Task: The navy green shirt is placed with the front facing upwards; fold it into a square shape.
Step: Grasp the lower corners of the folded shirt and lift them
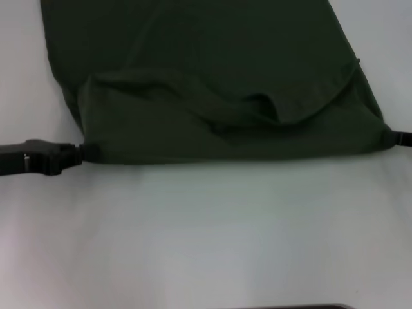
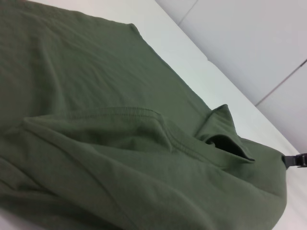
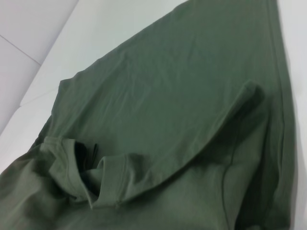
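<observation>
Spreading across a plain white table (image 1: 212, 225), the dark olive-green cotton shirt (image 1: 212, 58) lies with its near part doubled back over the rest, so a straight folded edge faces the robot and a curved hem with a small puckered opening sits just behind it. The black left gripper (image 1: 82, 153) meets the fold's left corner, its fingers pressed together on the fabric there. At the opposite corner the black right gripper (image 1: 394, 137) pinches the cloth at the picture's edge. Between the two grippers the folded edge runs taut and nearly level. The tabletop on the robot's side of the grippers is smooth, pale and evenly lit. From the left wrist view, beyond the table's far edge, a light grey floor (image 2: 249, 43) with thin dark seams shows.
</observation>
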